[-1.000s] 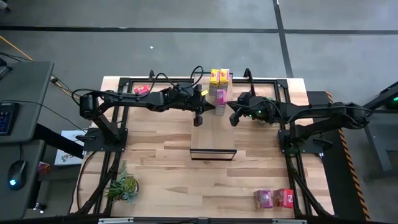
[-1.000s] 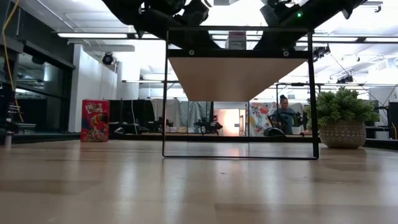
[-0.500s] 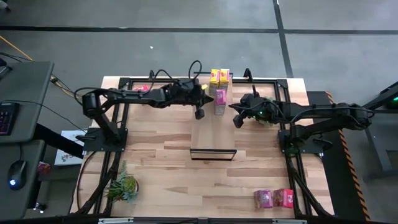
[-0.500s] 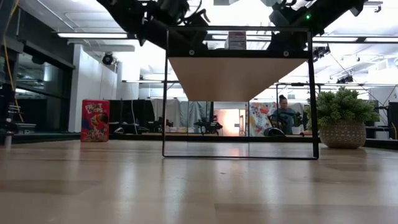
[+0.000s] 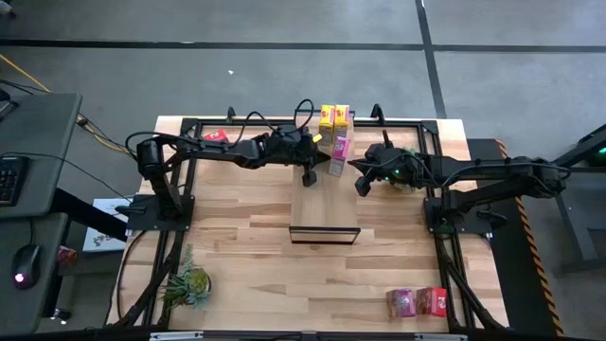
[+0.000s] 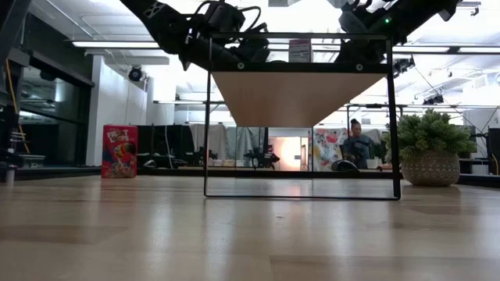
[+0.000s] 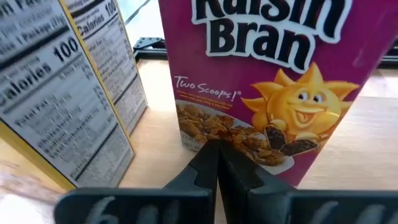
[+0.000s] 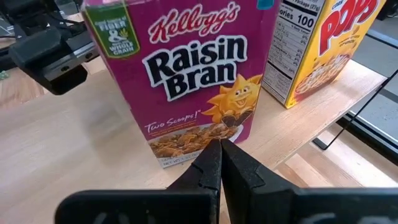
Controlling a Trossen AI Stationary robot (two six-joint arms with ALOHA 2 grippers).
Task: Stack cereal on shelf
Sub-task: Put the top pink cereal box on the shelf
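Observation:
The shelf [image 5: 324, 204] stands mid-table, its light plank top up. On the plank's far end a magenta cereal box [image 5: 338, 153] stands on its base, with two yellow boxes [image 5: 334, 116] behind it. My left gripper [image 5: 308, 177] is shut and hovers just left of the magenta box [image 7: 267, 93], pointing at its lower front. My right gripper [image 5: 361, 187] is also shut. It hovers just right of the same box [image 8: 186, 81], aimed at its bottom edge. In the high view a small gap shows between each gripper and the box.
A red cereal box [image 5: 216, 136] stands at the table's far left. A magenta box [image 5: 401, 303] and a red box [image 5: 434, 301] stand near the right front corner. One potted plant [image 5: 189, 282] sits at the near left, another [image 6: 428, 156] under my right arm.
My left gripper has sunk lower and edged toward the magenta box, staying shut. The box has turned and shifted slightly right, and my right gripper has about kept its place.

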